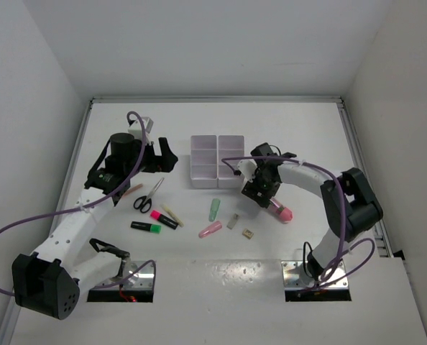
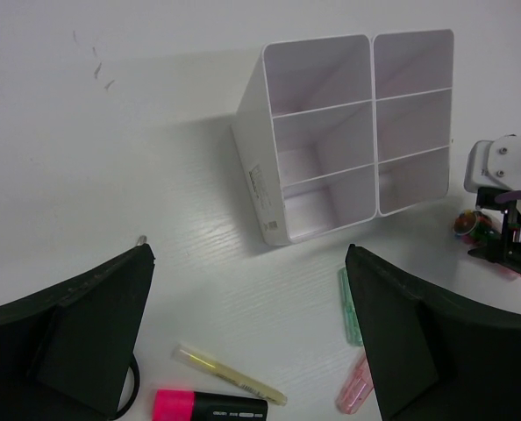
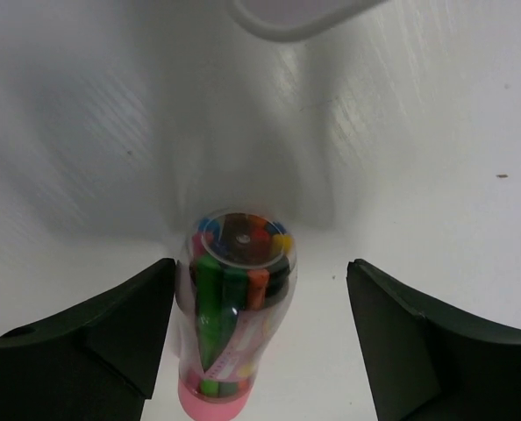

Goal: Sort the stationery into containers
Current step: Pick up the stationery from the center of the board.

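Observation:
The white six-compartment tray [image 1: 217, 162] stands at mid-table and looks empty in the left wrist view [image 2: 259, 184]. My left gripper [image 1: 167, 154] is open and empty, hovering left of the tray [image 2: 250, 259]. Below it lie scissors [image 1: 149, 195], a pink highlighter [image 1: 163, 219], a green highlighter [image 1: 146, 227], a pale stick [image 2: 230, 375], a green piece [image 1: 214, 209] and a pink piece [image 1: 210, 229]. My right gripper [image 1: 260, 192] is open, with its fingers either side of a clear pink-based tube of markers [image 3: 234, 307] lying on the table, close to its left finger [image 3: 111, 333].
Two tiny erasers [image 1: 233, 221] [image 1: 248, 233] lie in front of the tray. A tan stick [image 1: 131, 190] lies under the left arm. The tray's corner [image 3: 287, 17] shows just beyond the tube. White walls enclose the table on three sides.

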Controlling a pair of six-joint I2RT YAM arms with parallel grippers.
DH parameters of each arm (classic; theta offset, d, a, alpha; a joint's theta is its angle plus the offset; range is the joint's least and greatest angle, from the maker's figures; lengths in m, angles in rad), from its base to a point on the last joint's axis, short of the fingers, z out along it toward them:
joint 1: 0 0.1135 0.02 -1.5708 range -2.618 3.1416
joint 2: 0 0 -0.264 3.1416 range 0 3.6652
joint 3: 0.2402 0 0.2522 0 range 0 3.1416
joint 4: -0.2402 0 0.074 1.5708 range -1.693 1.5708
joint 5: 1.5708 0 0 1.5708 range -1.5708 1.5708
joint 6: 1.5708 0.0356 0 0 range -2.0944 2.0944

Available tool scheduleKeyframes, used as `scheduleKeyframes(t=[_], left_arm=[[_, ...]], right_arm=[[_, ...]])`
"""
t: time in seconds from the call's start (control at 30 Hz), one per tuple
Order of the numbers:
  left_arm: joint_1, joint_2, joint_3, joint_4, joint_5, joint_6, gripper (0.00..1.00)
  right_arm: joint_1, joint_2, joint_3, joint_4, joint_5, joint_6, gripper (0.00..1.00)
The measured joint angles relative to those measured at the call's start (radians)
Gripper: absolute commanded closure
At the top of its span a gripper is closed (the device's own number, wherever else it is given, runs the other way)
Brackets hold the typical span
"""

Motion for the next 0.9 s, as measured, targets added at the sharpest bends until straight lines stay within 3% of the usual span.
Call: scheduleKeyframes(t=[0.2, 0.3, 0.43, 0.53, 0.6, 0.8, 0.9], left_arm=[[0.000, 0.000, 0.000, -0.003, 0.000, 0.000, 0.03], [0.000, 0.000, 0.000, -0.003, 0.000, 0.000, 0.03], [0.000, 0.000, 0.000, -0.003, 0.000, 0.000, 0.03], [0.000, 0.000, 0.000, -0.003, 0.000, 0.000, 0.03], [0.000, 0.000, 0.000, -0.003, 0.000, 0.000, 0.03], [0.000, 0.000, 0.000, -0.003, 0.001, 0.000, 0.03], [0.000, 0.000, 0.000, -0.003, 0.001, 0.000, 0.03]], right_arm=[[0.018, 0.064, -0.006, 0.024, 0.004, 0.002, 0.26], [0.025, 0.066, -0.006, 0.020, 0.005, 0.004, 0.36], [0.029, 0.066, -0.007, 0.018, 0.010, 0.007, 0.68], [0.030, 0.066, -0.007, 0.015, 0.012, 0.010, 0.81], [0.030, 0.063, -0.006, 0.007, 0.013, 0.011, 0.98], [0.034, -0.022, 0.087, -0.181, -0.073, 0.011, 1.00], [0.039, -0.078, 0.309, -0.321, -0.173, 0.006, 1.00]])
